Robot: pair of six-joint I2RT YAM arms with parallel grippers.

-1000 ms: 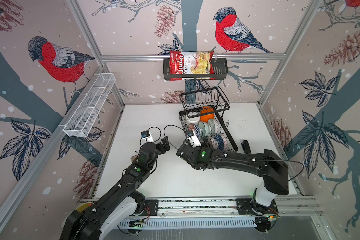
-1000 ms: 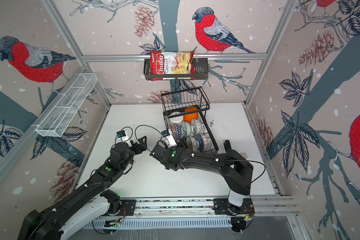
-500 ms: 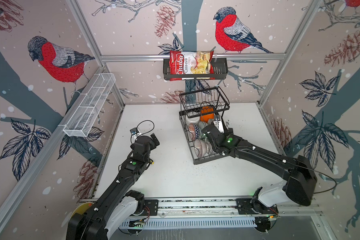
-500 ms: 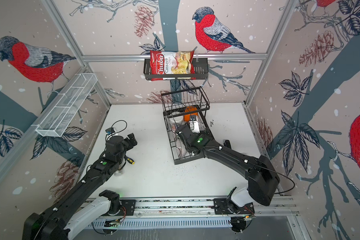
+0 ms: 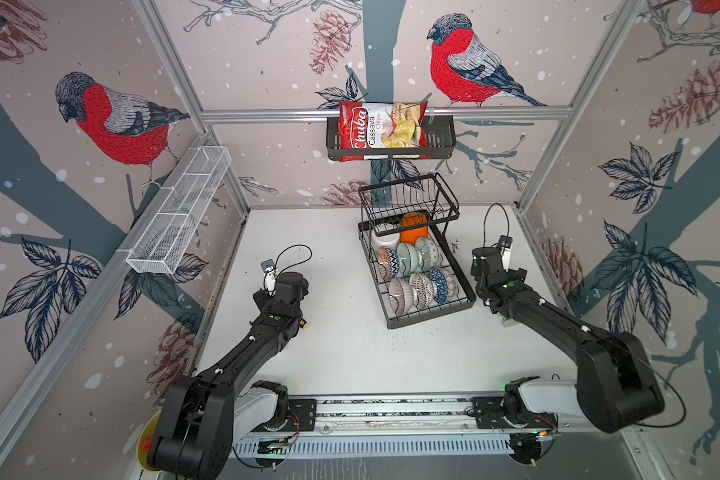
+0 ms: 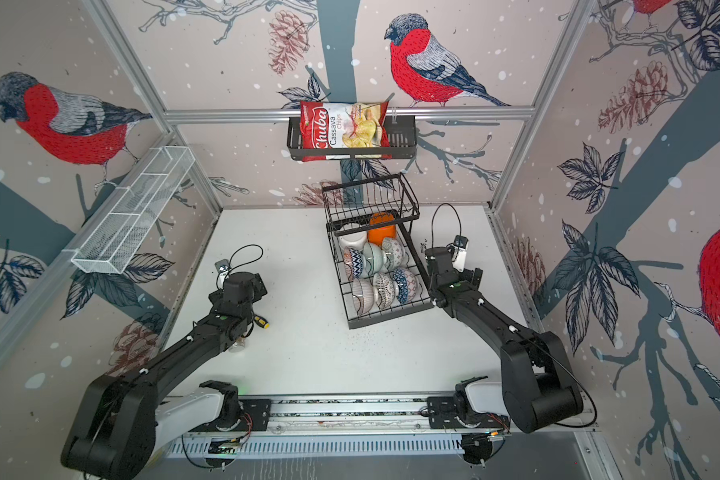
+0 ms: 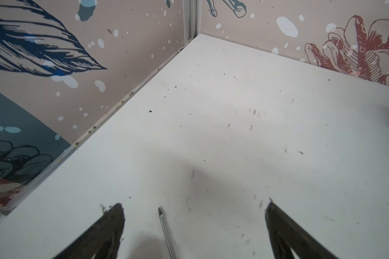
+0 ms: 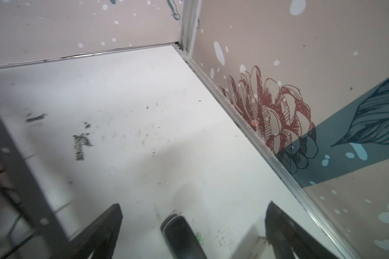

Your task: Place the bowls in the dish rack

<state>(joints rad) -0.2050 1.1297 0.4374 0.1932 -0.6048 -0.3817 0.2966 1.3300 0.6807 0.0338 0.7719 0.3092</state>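
While the bowls [image 5: 408,257] stand in the dish rack [image 5: 431,314] toward the counter's [image 5: 350,353] far edge, your left fingers [image 7: 108,228] gape wide — empty. Your right fingers [image 8: 103,228] do too, holding nothing.

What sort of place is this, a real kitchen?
Likely a staged robot test booth, not a kitchen: bird-print wall panels in aluminium framing, two arms on a rail, and a dish rack of bowls on a white table.

You see dish rack [image 5: 431,312] in matt black wire, bowls [image 5: 418,286] glossy glazed ceramic, orange bowl [image 5: 413,228] smooth plastic, your table [image 5: 350,353] matt white, scuffed, chips bag [image 5: 381,131] shiny film.
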